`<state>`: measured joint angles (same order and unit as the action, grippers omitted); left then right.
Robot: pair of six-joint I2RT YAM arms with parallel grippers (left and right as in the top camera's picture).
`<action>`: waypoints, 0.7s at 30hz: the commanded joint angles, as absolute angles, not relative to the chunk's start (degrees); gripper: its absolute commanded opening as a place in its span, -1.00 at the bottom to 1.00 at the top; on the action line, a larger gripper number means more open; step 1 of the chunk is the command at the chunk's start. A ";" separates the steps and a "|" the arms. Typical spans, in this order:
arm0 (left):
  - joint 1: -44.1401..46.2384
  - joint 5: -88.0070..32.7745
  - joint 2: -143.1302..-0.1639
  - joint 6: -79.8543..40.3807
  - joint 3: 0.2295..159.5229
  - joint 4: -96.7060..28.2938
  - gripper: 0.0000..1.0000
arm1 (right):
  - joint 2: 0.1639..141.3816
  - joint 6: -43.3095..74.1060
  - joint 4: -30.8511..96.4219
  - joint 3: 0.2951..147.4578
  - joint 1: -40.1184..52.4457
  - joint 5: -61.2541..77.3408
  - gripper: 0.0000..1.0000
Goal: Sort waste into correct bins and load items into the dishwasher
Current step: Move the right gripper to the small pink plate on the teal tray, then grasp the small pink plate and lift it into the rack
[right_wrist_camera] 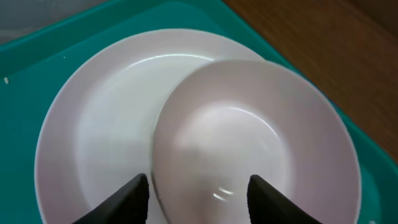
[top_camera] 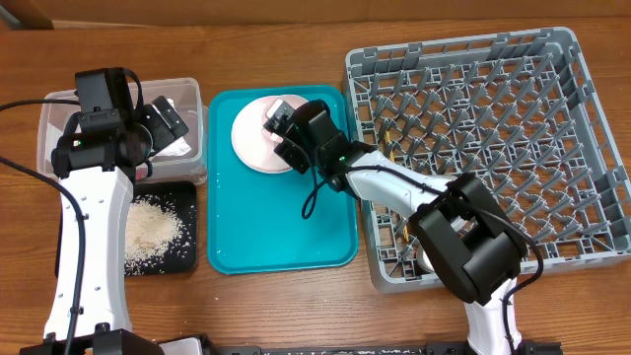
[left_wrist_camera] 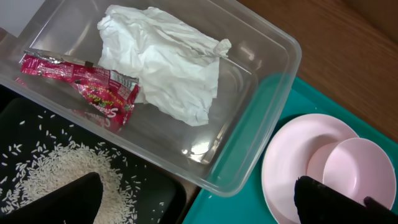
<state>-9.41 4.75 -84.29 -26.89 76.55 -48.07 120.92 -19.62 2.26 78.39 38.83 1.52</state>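
Right pincer [right_wrist_camera: 198, 183] spread, gripping nothing, small pink bowl [right_wrist_camera: 255, 137] just below it on larger plate [right_wrist_camera: 93, 124], left pincer [left_wrist_camera: 196, 182] spread wide, napkin [left_wrist_camera: 165, 62] and sauce packet [left_wrist_camera: 87, 84] in clear tub [left_wrist_camera: 270, 74] ahead

light: bright, even | glare: small bowl [right_wrist_camera: 219, 194] | wrist views: slightly soft

Crumpled napkin [left_wrist_camera: 165, 59], red packet [left_wrist_camera: 87, 84] in clear tub [left_wrist_camera: 249, 134]; rice [left_wrist_camera: 56, 168] in black tray [left_wrist_camera: 15, 127].

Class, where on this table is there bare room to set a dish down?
Free: front half of the teal tray, before the plate and bowl; back and right of the dish rack. Crowded: the tray's back, under plate, bowl and right gripper.
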 commanded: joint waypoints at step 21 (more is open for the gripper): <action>-9.37 4.86 -84.12 -27.44 77.78 -48.01 1.00 | 120.86 -19.49 4.49 79.48 39.31 6.15 -0.83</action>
<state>-9.41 4.75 -84.29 -26.89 76.55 -48.07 120.92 -19.64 5.15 78.43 39.13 5.61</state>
